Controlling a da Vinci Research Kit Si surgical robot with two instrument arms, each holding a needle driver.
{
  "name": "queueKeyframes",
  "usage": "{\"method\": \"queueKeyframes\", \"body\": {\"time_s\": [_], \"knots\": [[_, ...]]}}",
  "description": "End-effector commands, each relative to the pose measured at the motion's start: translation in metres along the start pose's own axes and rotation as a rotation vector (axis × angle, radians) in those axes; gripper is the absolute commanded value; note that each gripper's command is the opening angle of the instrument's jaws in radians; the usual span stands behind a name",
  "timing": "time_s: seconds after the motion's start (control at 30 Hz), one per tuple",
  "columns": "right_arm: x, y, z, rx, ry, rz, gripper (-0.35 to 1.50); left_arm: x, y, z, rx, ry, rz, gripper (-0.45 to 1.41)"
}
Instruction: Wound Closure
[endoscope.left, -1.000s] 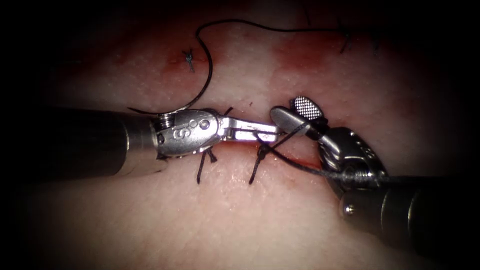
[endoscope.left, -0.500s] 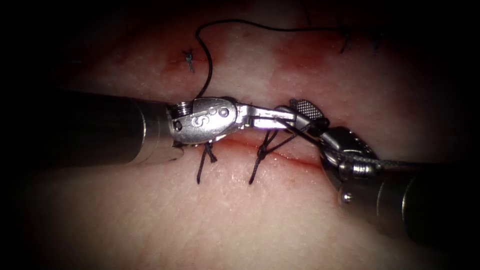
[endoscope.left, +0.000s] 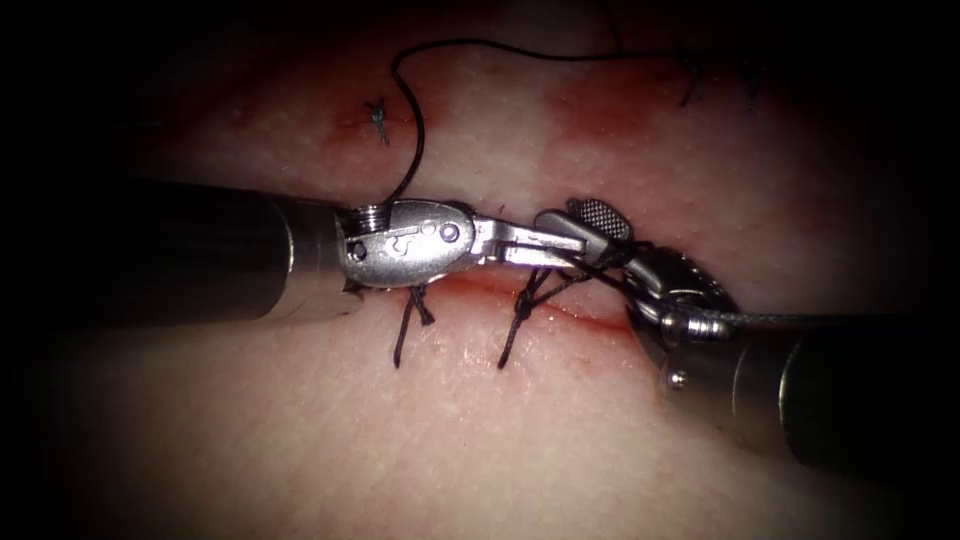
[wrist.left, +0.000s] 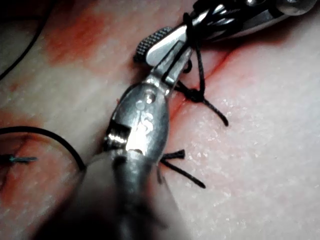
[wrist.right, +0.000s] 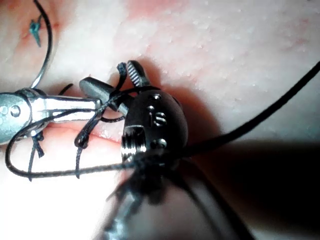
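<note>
- Left pincer (endoscope.left: 525, 243): pressed together, slim bright steel w/ a slot along it, pointing to 3 o'clock. Thread strands cross its tip; can't tell if one is pinched.
- Right pincer (endoscope.left: 568, 215): spread, pinching nothing I can make out. One half shows a cross-hatched grip face, the other is smooth and rounded. Left pincer's tip sits just beside the smooth half.
- Thread (endoscope.left: 520, 52): dark, braided. Turns of it wrap the right tool's neck behind the pincer, and one strand runs off along that tool towards 3 o'clock. Another long strand arcs across 12 o'clock, then drops behind the left tool's wrist.
- Needle (wrist.right: 49, 57): thin grey curve lying on the tissue, held by neither tool. It runs under the left tool's wrist, tip hidden, so can't tell if it's in the tissue.
- Writing: stamped mark like an "S" on the left wrist housing. Right housing has sth like "1S", not sure.
- Shafts: dark matt tubes w/ polished metal wrists. Left enters from 9 o'clock, right from 4 o'clock.
- Stitches (endoscope.left: 518, 305): two knots w/ short cut ends across the cut, below the left tool. A small cut end (endoscope.left: 378, 118) sits at 11 o'clock.
- Cut (endoscope.left: 585, 316): thin red line running approx. 9 to 3, under both tools.
- Tissue (endoscope.left: 450, 430): pale pink, pebbled, moist sheen. Red fluid (endoscope.left: 600, 110) stains it at 12–1 o'clock.
</note>
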Motion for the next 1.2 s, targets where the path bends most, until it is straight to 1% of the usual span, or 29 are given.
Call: {"method": "queueKeyframes", "body": {"time_s": [0.03,0.07,0.13,0.3,0.33,0.37,0.4,0.43,0.47,0.5,0.53,0.57,0.77,0.9,1.07,1.2], "knots": [[-0.0012,0.0003,0.0008,0.005,-0.015,-0.005,1.19,-0.0012,0.0001,0.0007,-0.001,-0.005,-0.004,-0.45],[-0.0013,0.0003,0.0009,0.005,-0.014,-0.006,1.23,-0.0014,0.0001,0.0007,-0.001,-0.007,-0.008,-0.45],[-0.0016,0.0007,0.0014,-0.003,-0.020,-0.012,1.23,-0.0019,0.0003,0.0007,-0.001,-0.010,-0.009,-0.45],[-0.0020,0.0009,0.0020,-0.003,-0.036,-0.017,1.25,-0.0019,0.0004,0.0007,-0.002,-0.010,-0.009,-0.45],[-0.0021,0.0008,0.0020,0.000,-0.039,-0.017,1.23,-0.0019,0.0004,0.0007,-0.002,-0.010,-0.009,-0.45],[-0.0023,0.0005,0.0019,0.002,-0.043,-0.016,1.14,-0.0018,0.0005,0.0006,-0.002,-0.009,-0.009,-0.45],[-0.0023,0.0005,0.0019,0.002,-0.043,-0.016,1.14,-0.0018,0.0005,0.0006,-0.002,-0.009,-0.009,-0.45],[-0.0024,0.0003,0.0017,0.004,-0.047,-0.015,0.99,-0.0018,0.0006,0.0006,-0.003,-0.009,-0.009,-0.45],[-0.0025,0.0001,0.0016,0.002,-0.055,-0.015,0.61,-0.0018,0.0006,0.0006,-0.004,-0.012,-0.009,-0.45],[-0.0026,-0.0001,0.0012,-0.043,-0.069,-0.015,-0.35,-0.0017,0.0007,0.0006,-0.002,-0.013,-0.009,-0.45],[-0.0026,-0.0003,0.0008,-0.102,-0.063,-0.015,-0.35,-0.0016,0.0009,0.0005,-0.003,-0.013,-0.010,-0.45],[-0.0025,-0.0005,0.0007,-0.113,-0.050,-0.019,-0.35,-0.0016,0.0010,0.0005,-0.003,-0.013,-0.010,-0.45],[-0.0010,-0.0013,-0.0008,-0.102,0.032,-0.076,-0.35,-0.0013,0.0015,-0.0004,0.001,-0.019,-0.010,-0.45],[-0.0002,-0.0020,-0.0015,-0.079,0.073,-0.130,-0.35,-0.0012,0.0020,-0.0012,0.006,-0.023,-0.009,-0.45],[0.0005,-0.0031,-0.0028,-0.007,0.146,-0.231,-0.35,-0.0009,0.0024,-0.0027,0.014,-0.027,-0.012,-0.45],[0.0004,-0.0037,-0.0033,0.034,0.150,-0.281,-0.35,-0.0004,0.0016,-0.0037,0.030,-0.032,-0.025,-0.45]]}}
